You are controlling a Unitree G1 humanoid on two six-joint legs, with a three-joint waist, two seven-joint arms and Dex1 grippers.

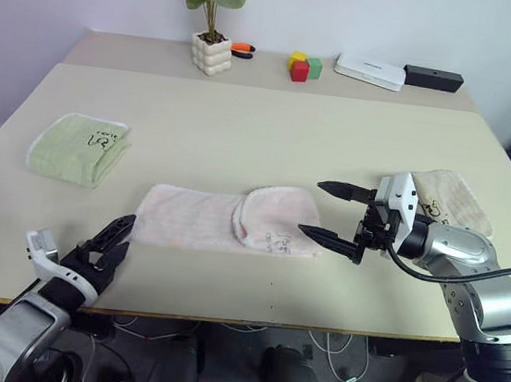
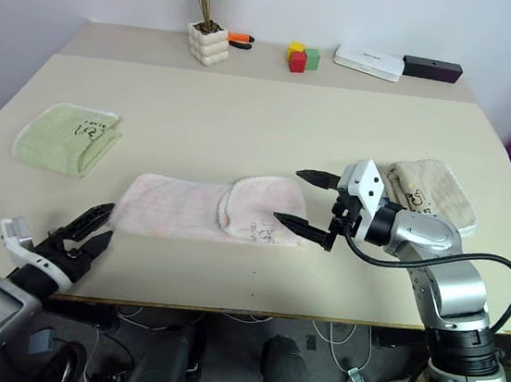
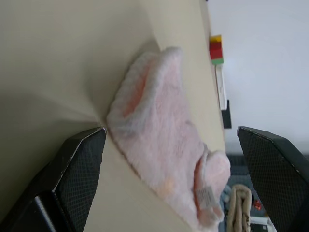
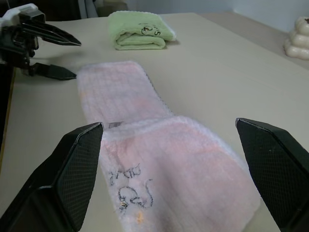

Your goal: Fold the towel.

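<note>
The soft, limp pink towel (image 1: pixel 224 222) lay partly folded on the desk (image 1: pixel 262 136) between the empty, spread left gripper (image 1: pixel 107 245) and right gripper (image 1: pixel 338 216); pinching its left-end corners appeared advisable.

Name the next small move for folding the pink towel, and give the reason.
Probably ease the open left gripper forward onto the towel's unfolded left end. The right end is already folded over, the left end lies flat, and both grippers, including the right gripper, hold nothing.

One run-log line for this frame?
pale pink terry towel: right end folded over | left gripper: open, near left end | right gripper: open
</note>
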